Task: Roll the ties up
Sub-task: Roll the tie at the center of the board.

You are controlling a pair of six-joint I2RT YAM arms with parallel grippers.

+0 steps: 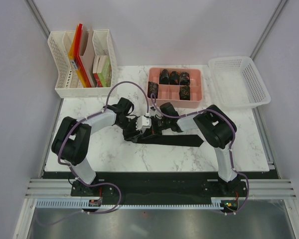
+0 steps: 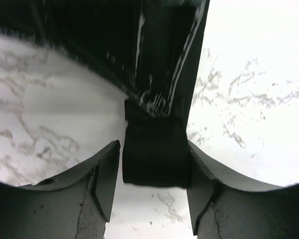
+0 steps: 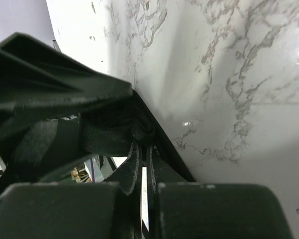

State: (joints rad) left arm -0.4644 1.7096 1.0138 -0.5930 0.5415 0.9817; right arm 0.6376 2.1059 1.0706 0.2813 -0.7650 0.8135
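A black tie (image 1: 184,140) lies stretched across the middle of the marble table, and both grippers meet at its left end. In the left wrist view the tie's narrow end (image 2: 157,164) sits between the spread fingers of my left gripper (image 2: 153,145); a slim gap shows on the left side. My left gripper (image 1: 139,130) is open around it. My right gripper (image 3: 143,144) is shut, with bunched tie fabric (image 3: 109,132) pinched at its tips. It reaches in from the right (image 1: 157,124). Several rolled ties (image 1: 174,77) sit in a pink tray (image 1: 192,104) behind.
A white file organizer (image 1: 82,62) with folders and boxes stands at the back left. A white mesh basket (image 1: 239,79) sits at the back right. The pink tray lies just behind the two wrists.
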